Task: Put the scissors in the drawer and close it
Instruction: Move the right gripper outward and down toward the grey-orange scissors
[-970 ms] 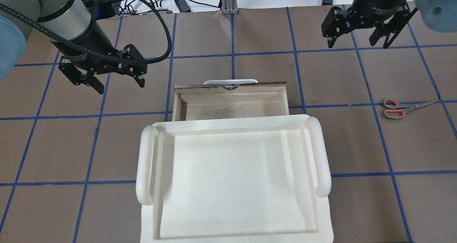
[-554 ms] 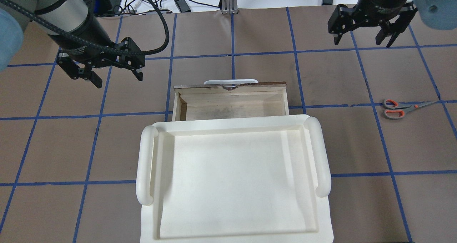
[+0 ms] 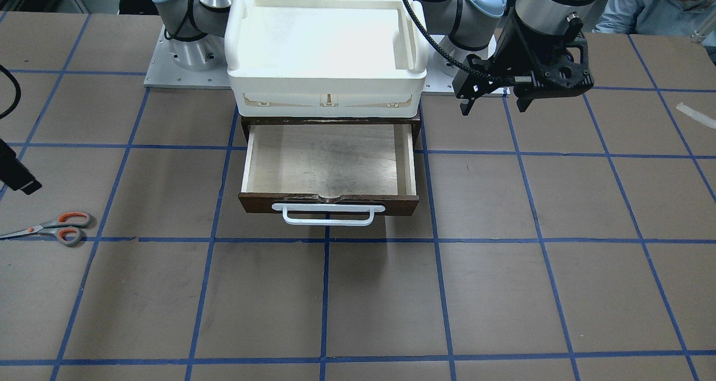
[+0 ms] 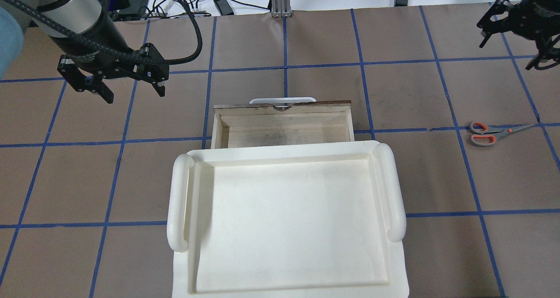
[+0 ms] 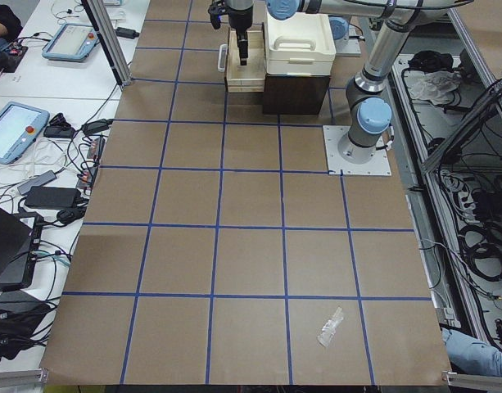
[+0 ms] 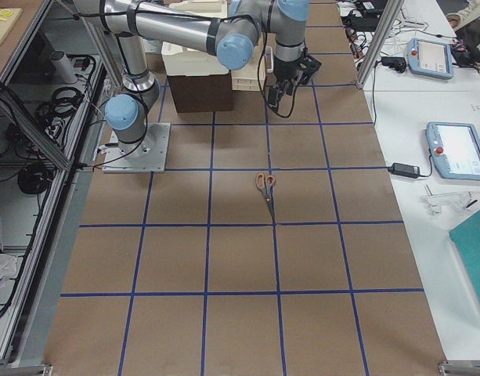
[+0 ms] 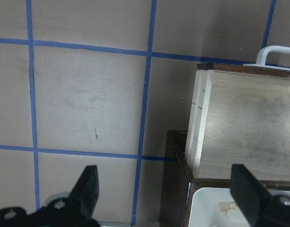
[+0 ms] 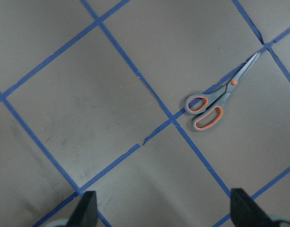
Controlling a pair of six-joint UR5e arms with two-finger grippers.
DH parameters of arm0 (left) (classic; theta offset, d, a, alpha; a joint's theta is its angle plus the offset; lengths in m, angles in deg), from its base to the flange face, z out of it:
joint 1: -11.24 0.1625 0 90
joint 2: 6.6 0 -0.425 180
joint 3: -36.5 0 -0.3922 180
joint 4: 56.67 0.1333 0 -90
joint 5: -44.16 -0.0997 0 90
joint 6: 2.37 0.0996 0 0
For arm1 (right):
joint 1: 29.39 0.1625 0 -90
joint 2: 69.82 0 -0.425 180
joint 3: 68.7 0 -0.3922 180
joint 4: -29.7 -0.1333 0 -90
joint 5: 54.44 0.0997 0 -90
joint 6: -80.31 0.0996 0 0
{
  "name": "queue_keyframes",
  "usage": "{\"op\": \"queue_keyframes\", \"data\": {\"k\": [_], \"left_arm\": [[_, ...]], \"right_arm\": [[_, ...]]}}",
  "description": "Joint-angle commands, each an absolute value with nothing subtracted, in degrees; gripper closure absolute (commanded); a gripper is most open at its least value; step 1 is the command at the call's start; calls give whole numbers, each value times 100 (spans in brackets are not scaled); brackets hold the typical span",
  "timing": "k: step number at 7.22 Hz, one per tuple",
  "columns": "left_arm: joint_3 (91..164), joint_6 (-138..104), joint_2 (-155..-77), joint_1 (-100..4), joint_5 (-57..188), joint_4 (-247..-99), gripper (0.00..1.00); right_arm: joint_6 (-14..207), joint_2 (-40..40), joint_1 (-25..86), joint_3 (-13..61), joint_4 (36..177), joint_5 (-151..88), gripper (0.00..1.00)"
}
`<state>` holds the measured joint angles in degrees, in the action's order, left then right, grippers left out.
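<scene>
The scissors (image 4: 494, 133) lie flat on the brown table, far to the right of the drawer; they also show in the front view (image 3: 47, 227) and the right wrist view (image 8: 215, 106). The drawer (image 4: 284, 129) is pulled open, pale wood inside and empty, with its white bar handle (image 3: 328, 213) at the front. My right gripper (image 4: 505, 56) is open and empty, in the air beyond the scissors. My left gripper (image 4: 133, 94) is open and empty, in the air left of the drawer (image 7: 249, 127).
A cream-white tray (image 4: 180, 201) sits on top of the dark cabinet that holds the drawer. Cables and devices lie past the table's far edge. A scrap of tape (image 3: 691, 115) lies on the table. An operator (image 3: 643, 6) sits at a corner.
My right gripper has swung right, toward the table's right edge, and turned. My left gripper has drifted left and away from the drawer. The scissors and drawer have not moved.
</scene>
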<state>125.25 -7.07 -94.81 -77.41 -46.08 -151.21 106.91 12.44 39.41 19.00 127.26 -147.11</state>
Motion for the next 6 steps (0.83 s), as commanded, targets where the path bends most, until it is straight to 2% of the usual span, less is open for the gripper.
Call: {"op": "queue_keyframes", "data": {"k": [1, 3, 6], "left_arm": [[12588, -729, -9484, -7745, -4584, -14932, 0], [12607, -703, -9484, -7745, -4576, -14931, 0], [12633, -624, -9493, -7736, -4584, -14905, 1]], "right_arm": [[11923, 990, 3478, 2234, 13258, -14708, 0], [12206, 544, 2986, 2646, 13898, -14428, 0], [12023, 200, 2407, 3726, 15269, -14312, 1]]}}
